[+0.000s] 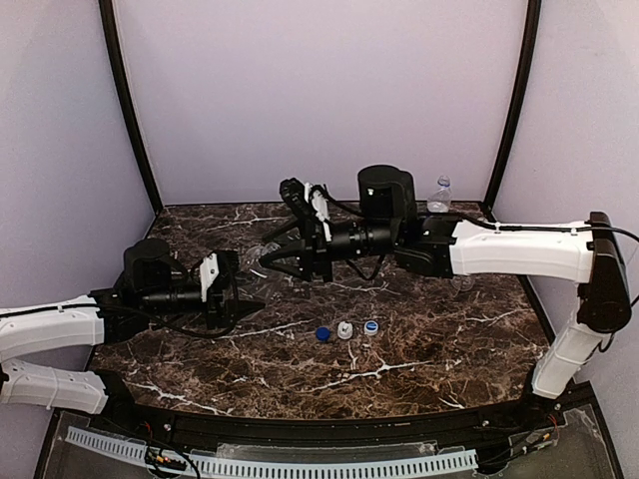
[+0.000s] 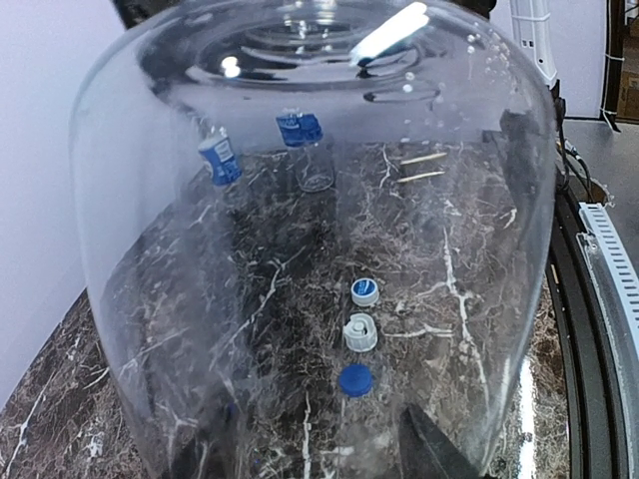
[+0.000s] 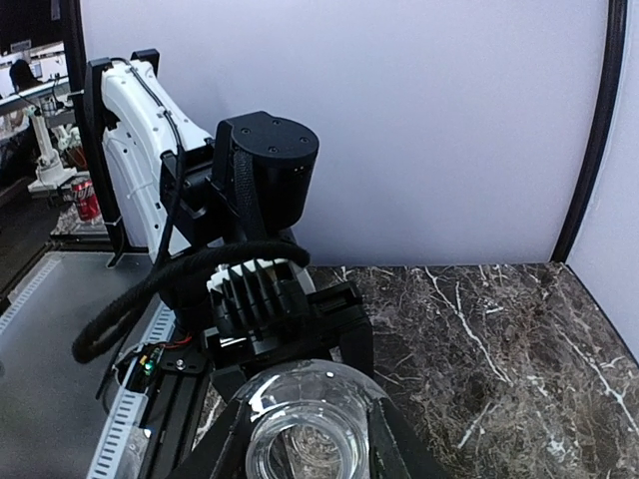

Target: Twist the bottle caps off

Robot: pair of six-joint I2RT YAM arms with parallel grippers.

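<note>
The unlabelled clear bottle (image 1: 252, 252) hangs in the air between my two grippers, above the table's left middle. My left gripper (image 1: 238, 284) is shut on its body. The bottle (image 2: 180, 259) fills the left wrist view, with two dark fingers (image 2: 431, 451) showing through it. My right gripper (image 1: 270, 257) is shut on its shoulder, and the open, capless mouth (image 3: 305, 451) sits between those fingers (image 3: 215, 444). All three caps lie in a row on the table: dark blue (image 1: 322, 334), white (image 1: 345, 330) and pale blue-and-white (image 1: 371, 326). They also show through the bottle as dark blue (image 2: 354, 379), white (image 2: 360, 332) and pale blue-and-white (image 2: 365, 291).
A water-labelled bottle (image 1: 439, 194) stands at the back right corner of the dark marble table (image 1: 419, 349). Blue-labelled bottle shapes (image 2: 305, 140) show distorted through the held bottle. The right arm (image 1: 519, 249) stretches across the back. A ribbed rail (image 1: 300, 464) runs along the near edge.
</note>
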